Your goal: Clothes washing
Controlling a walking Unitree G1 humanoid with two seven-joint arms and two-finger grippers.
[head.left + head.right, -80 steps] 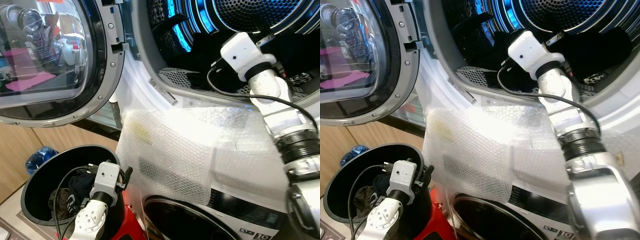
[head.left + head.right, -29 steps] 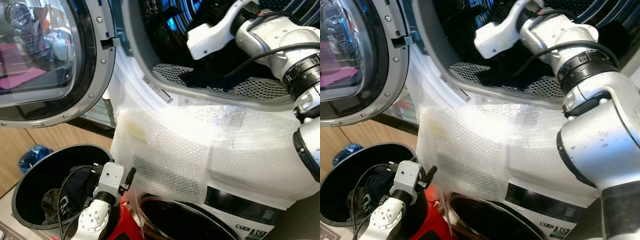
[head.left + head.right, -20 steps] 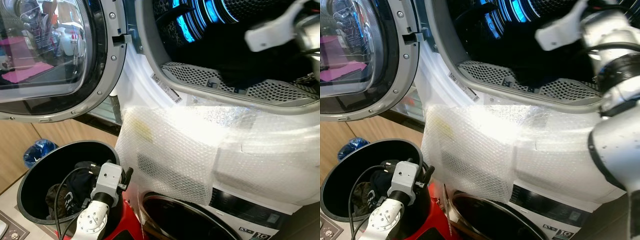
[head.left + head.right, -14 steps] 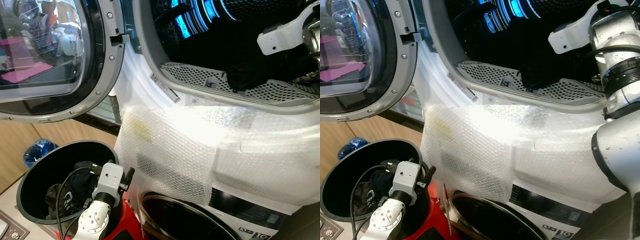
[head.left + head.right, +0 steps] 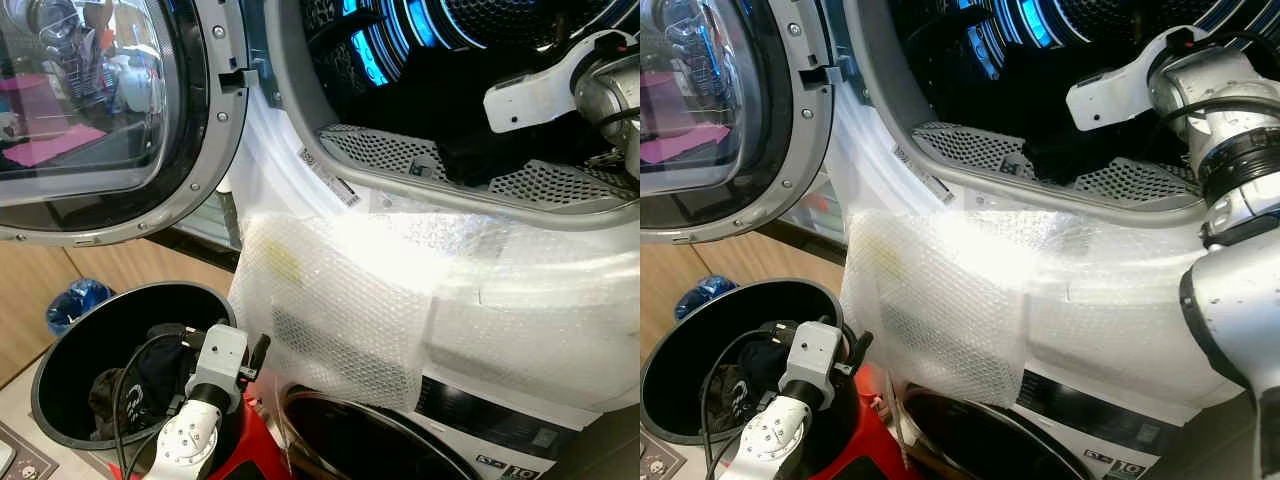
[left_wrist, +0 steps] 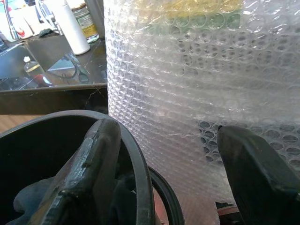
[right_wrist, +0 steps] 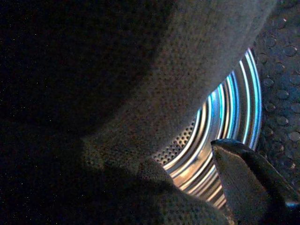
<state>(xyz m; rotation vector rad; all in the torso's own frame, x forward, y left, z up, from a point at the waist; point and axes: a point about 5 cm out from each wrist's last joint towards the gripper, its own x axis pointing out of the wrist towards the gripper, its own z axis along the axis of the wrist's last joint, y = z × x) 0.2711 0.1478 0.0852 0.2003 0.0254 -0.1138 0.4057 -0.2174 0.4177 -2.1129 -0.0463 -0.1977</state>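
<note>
The upper washer's drum [image 5: 480, 40] stands open, lit blue inside. My right arm reaches into it, its white wrist housing [image 5: 530, 95] just above a dark garment [image 5: 475, 160] heaped on the perforated lip. In the right wrist view grey-black fabric [image 7: 140, 93] lies across the right gripper [image 7: 154, 197], which is open, with one finger [image 7: 248, 187] showing beside the cloth. My left gripper [image 6: 173, 173] is open over the rim of a black bin [image 5: 60, 350], one finger [image 6: 93, 164] inside it. Dark clothes [image 5: 150, 375] lie in the bin.
The round glass door [image 5: 100, 110] hangs open on the left. Bubble wrap [image 5: 340, 300] covers the machine front between the drum and a lower washer door [image 5: 360, 440]. A blue object [image 5: 75, 300] is by the wooden cabinet front behind the bin. Something red [image 5: 255, 450] sits by the bin.
The right arm has come out from deep in the drum toward its mouth, swung right, then drifted back left, and the dark garment shifted with it. The left arm has stayed at the bin.
</note>
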